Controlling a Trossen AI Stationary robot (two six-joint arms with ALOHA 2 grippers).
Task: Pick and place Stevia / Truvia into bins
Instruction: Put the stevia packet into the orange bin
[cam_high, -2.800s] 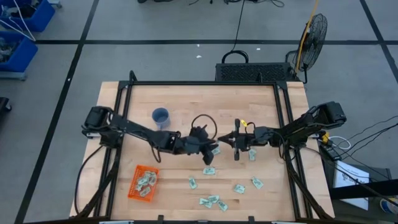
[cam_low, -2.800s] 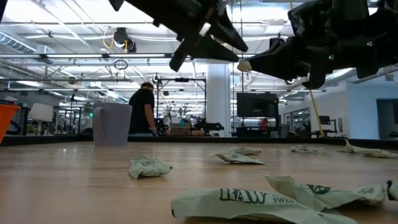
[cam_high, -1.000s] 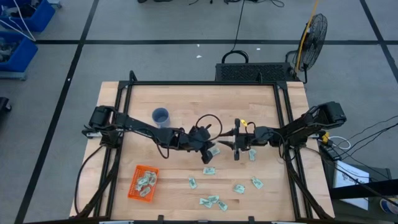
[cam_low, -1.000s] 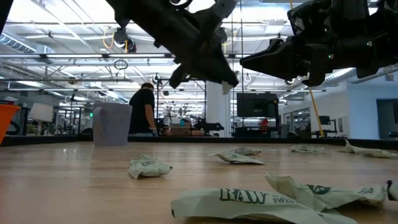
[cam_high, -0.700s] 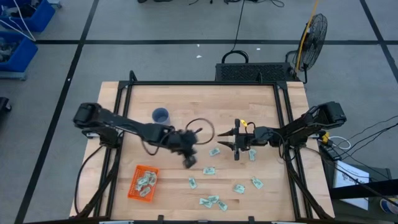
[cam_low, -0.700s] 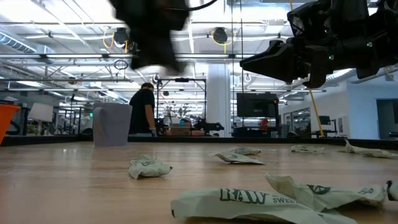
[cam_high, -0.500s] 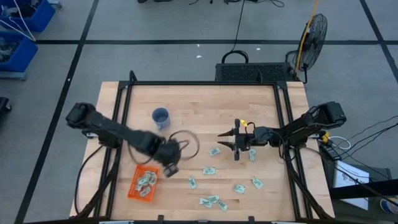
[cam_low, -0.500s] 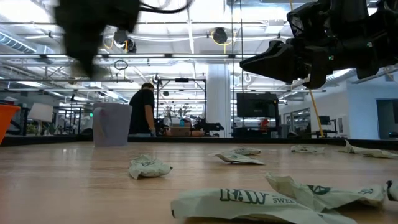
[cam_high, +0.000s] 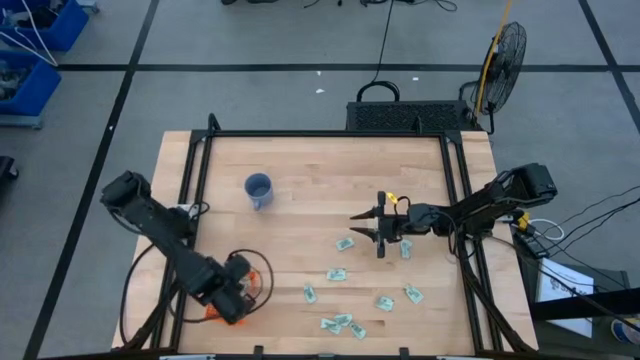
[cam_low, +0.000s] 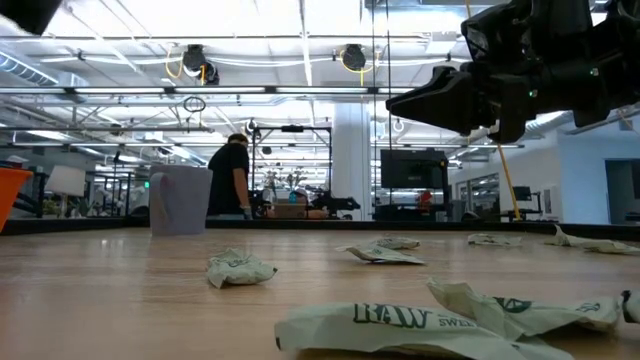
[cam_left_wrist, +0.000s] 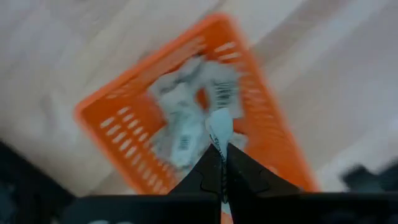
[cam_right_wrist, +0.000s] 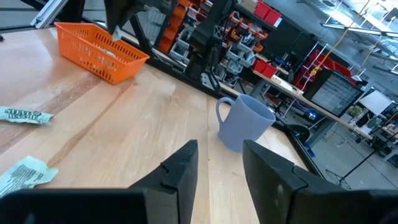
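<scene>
The left gripper (cam_left_wrist: 221, 163) hangs right over the orange basket (cam_left_wrist: 118, 121). Its two dark fingers are pinched together on one small sachet (cam_left_wrist: 219, 127), which sticks out past the tips. It is held there, I think, so the sachet can drop straight into the basket. In the high view this gripper (cam_high: 238, 298) is at about 8 o'clock on the tabletop (cam_high: 310, 170), and the arm hides most of the basket.

Inside the basket lie more sachets (cam_left_wrist: 180, 109). They are thin, flat paper, white and pale green, and a bit crumpled. The basket is shallow plastic with slots all along its walls.

The right gripper (cam_high: 353, 215) waits near the middle of the tabletop, above it. Its fingers (cam_right_wrist: 180, 168) are apart with nothing between them. It points toward 9 o'clock, so it looks ready to go down for another sachet.

The loose sachets (cam_high: 347, 243) are spread from the middle of the tabletop toward 5 o'clock. One lies just below the right gripper, and a small bunch (cam_high: 338, 323) lies near the front edge. Up close, one sachet (cam_low: 400, 328) is wrinkled and has green letters on it.

A blue cup (cam_high: 258, 188) with a handle stands at about 11 o'clock, well apart from the sachets. The tabletop is smooth pale wood.
</scene>
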